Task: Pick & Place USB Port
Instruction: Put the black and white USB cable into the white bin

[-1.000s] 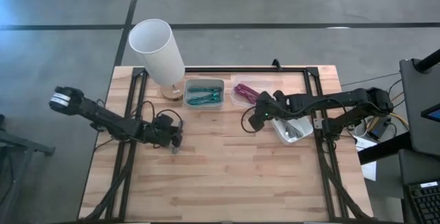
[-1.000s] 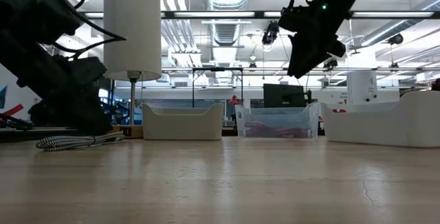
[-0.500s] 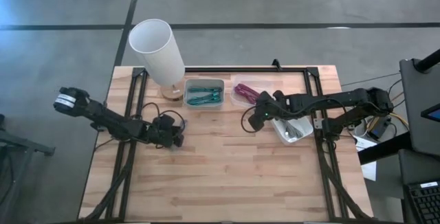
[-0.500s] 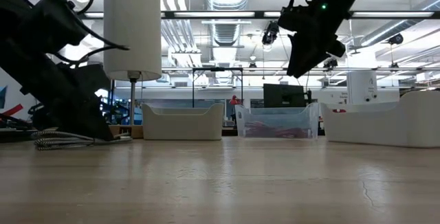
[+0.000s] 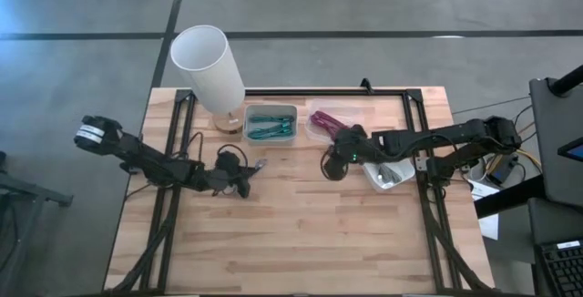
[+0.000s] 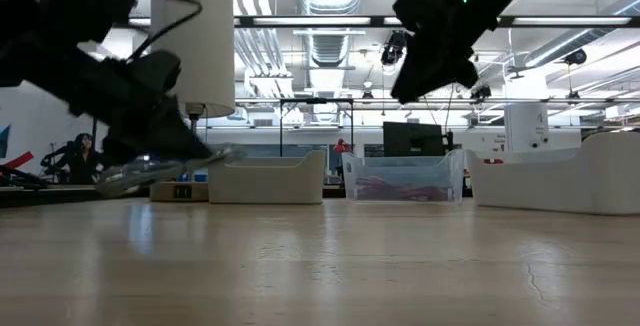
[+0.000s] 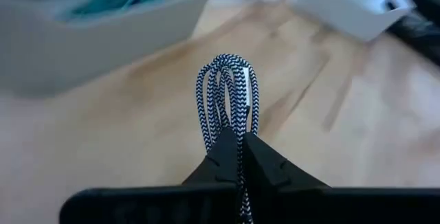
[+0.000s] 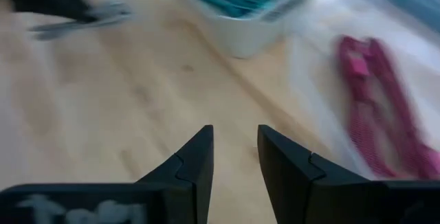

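The left gripper (image 7: 237, 145) is clamped on a braided cable (image 7: 228, 93), holding it clear of the tabletop (image 5: 301, 233) just in front of the teal bin (image 5: 271, 124) by the back edge. The right gripper (image 8: 234, 152) hangs parted and empty near the pink tray (image 5: 321, 122).

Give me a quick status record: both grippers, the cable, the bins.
left gripper: shut on the braided cable, lifted off the table
right gripper: open, empty, above the table near the bins
teal bin: holds teal cables, beside the lamp
clear bin: holds magenta cables
white bin: at the table's right side, contents unclear
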